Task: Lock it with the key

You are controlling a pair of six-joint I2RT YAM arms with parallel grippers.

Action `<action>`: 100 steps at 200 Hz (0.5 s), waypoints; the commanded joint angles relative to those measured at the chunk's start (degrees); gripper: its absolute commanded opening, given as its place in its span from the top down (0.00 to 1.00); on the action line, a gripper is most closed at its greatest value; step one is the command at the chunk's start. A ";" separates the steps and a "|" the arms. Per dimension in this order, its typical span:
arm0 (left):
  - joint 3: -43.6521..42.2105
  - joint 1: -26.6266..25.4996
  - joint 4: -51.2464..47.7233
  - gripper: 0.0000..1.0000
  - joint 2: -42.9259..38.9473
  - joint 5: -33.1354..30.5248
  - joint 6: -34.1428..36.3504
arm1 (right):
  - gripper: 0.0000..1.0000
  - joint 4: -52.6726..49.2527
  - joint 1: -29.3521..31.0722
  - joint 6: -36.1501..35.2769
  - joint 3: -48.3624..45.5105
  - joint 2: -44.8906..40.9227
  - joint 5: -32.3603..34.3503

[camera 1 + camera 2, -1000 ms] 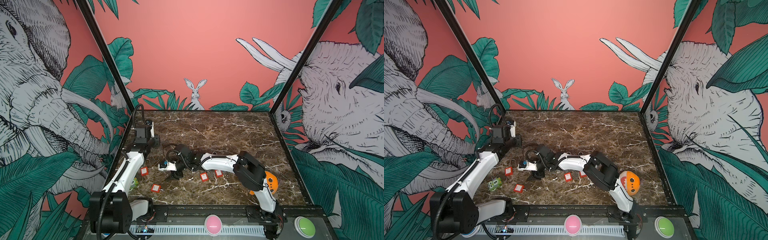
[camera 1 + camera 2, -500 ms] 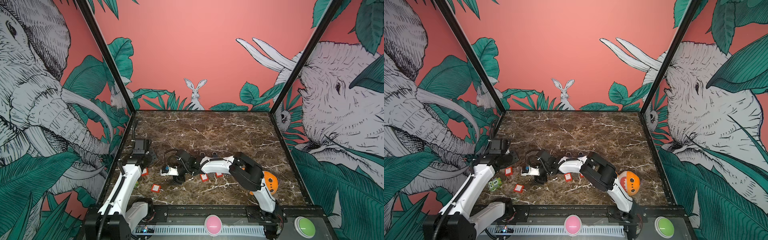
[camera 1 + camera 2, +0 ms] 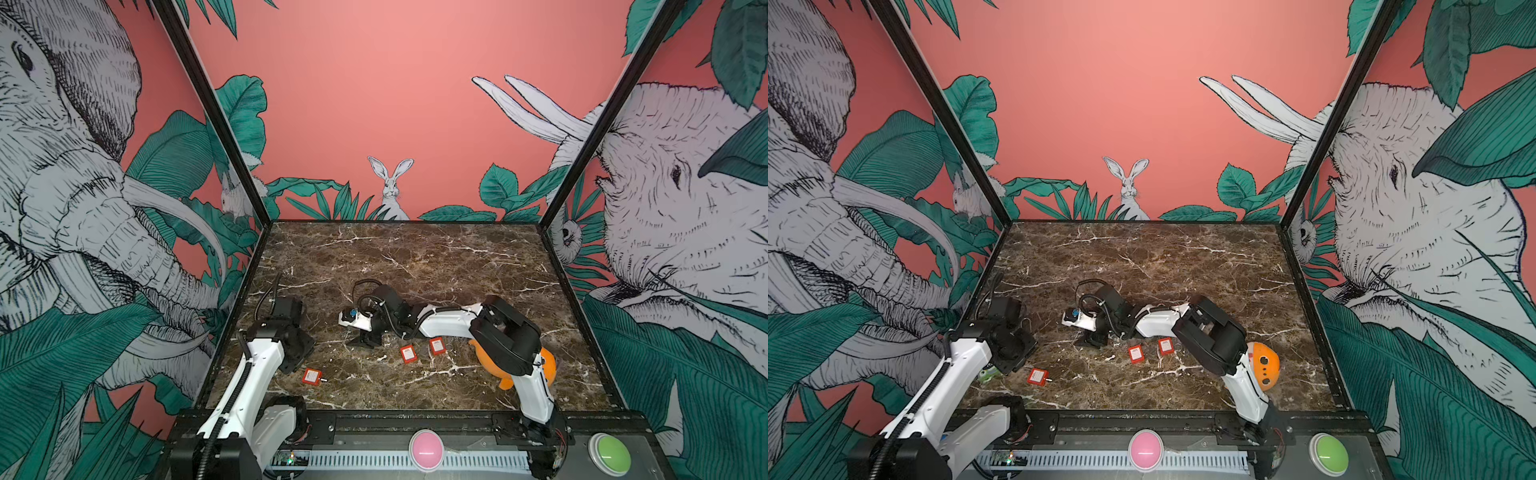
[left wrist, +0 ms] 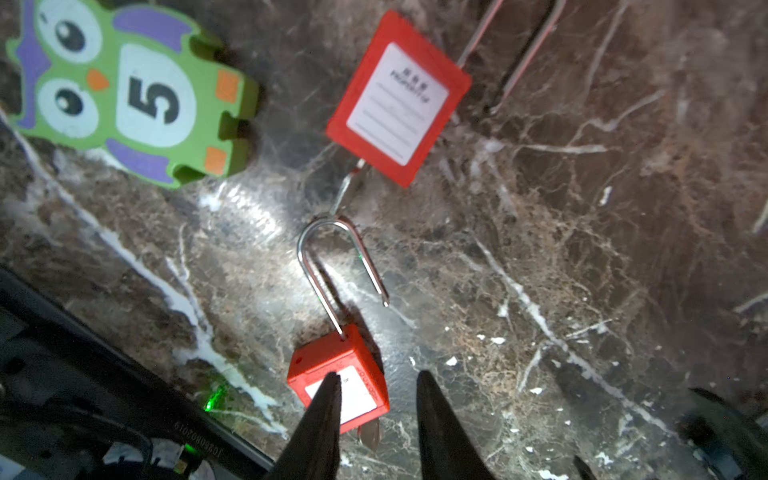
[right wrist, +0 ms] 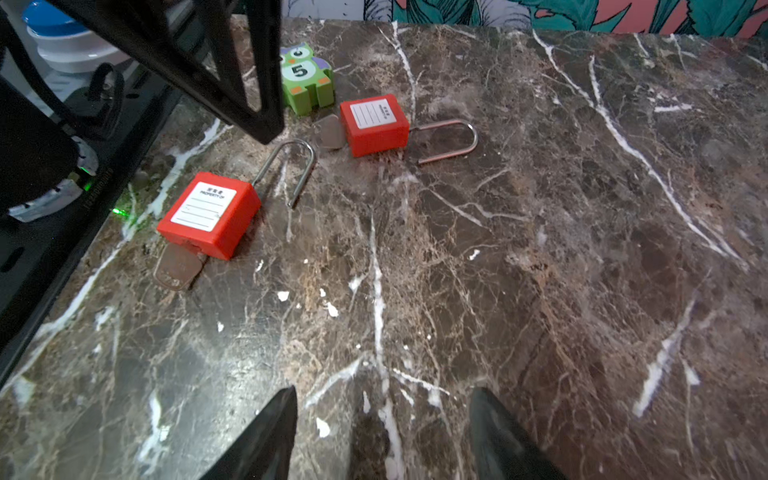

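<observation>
Left wrist view has the padlock (image 4: 332, 353) lying flat on the brown marble table (image 4: 582, 249), farther from the green owl block (image 4: 129, 91) than the second padlock (image 4: 399, 97), which lies just beside that owl. The padlock's body is a chunky red plastic block with a white label (image 5: 203, 205) facing up, printed PROPERTY OF above blank ruled lines. A long, thin steel shackle (image 4: 320, 291) runs out from one end: one leg sits in the body, while the free leg ends clear of it, so the lock stands undone. The shackle's bend is the part nearest the owl block; the flat silver key (image 5: 178, 266) pokes from the opposite end, the part farthest from the owl. The left gripper (image 4: 377, 376) hangs over the red body with its fingers (image 4: 320, 424) parted a modest way, one overlapping the label and one over bare marble alongside, clasping nothing. The right gripper (image 5: 384, 390), farther from the owl block than both locks, has its fingers spread wide over bare marble with nothing between them. In a top view a third padlock (image 3: 1136, 354) and a fourth padlock (image 3: 1165, 345) lie well apart from the owl block, past the right gripper
</observation>
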 commanded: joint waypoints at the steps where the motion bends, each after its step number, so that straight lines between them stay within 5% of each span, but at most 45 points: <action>1: -2.60 0.22 -4.23 0.66 0.82 0.25 -5.79 | 0.35 4.15 -0.90 0.68 -0.98 -1.24 -0.64; 100: -7.21 0.23 5.19 0.63 7.91 1.20 -9.37 | 0.34 5.90 -3.86 0.59 0.39 -0.33 -2.37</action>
